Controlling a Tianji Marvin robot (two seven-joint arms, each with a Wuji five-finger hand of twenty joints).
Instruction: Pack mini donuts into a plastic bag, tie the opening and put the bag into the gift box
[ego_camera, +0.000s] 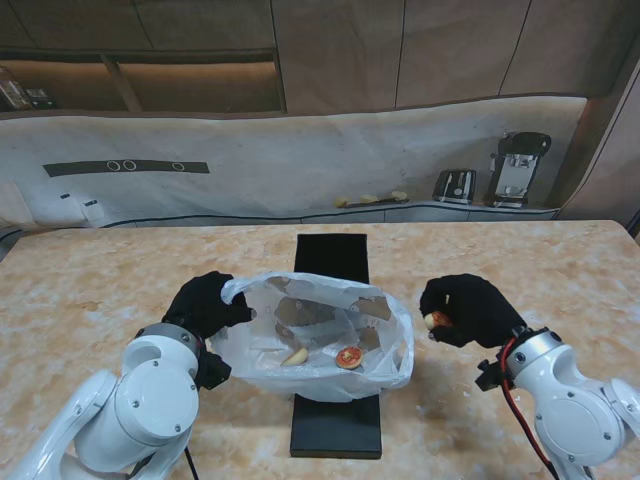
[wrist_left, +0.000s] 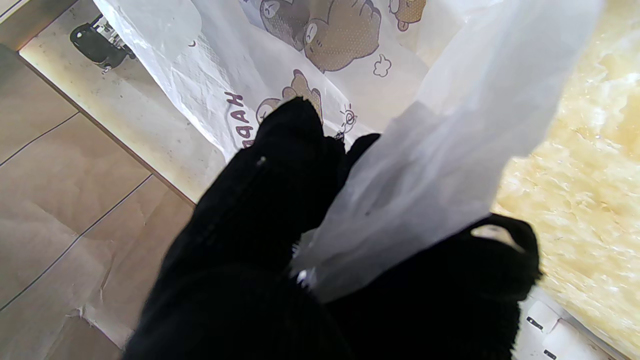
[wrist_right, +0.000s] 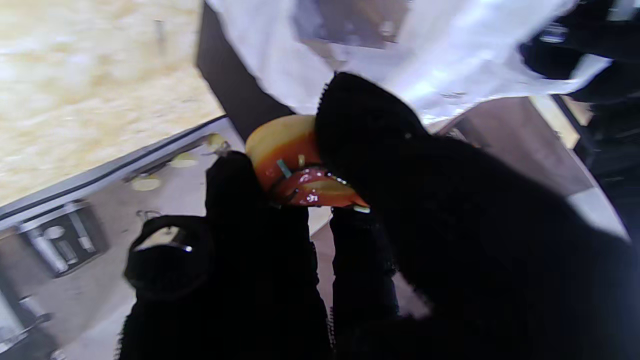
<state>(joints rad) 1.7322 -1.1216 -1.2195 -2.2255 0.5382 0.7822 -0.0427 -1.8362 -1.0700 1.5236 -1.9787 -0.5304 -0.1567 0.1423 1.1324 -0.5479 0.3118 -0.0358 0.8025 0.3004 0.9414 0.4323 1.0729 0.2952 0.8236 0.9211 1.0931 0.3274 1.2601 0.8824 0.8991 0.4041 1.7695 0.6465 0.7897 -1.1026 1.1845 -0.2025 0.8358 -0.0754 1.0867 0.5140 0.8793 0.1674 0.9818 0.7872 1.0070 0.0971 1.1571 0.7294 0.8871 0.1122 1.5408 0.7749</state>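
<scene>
R fingers (wrist_right: 360, 130) pinched shut on glazed donut (wrist_right: 295, 165), just right of bag (ego_camera: 320, 335). L hand (ego_camera: 205, 305) clamps bag rim, mouth open over black gift box (ego_camera: 335, 425). Next: carry over mouth w/o snagging rim, release low. 2 pcs already inside.

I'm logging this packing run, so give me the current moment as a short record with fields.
left hand: shut on the plastic bag's rim, holding its mouth open
right hand: shut on a mini donut, beside the bag, not yet over the opening
plastic bag: open, resting on the black gift box
inside bag: one red-glazed donut, one pale piece
tie: not done
</scene>
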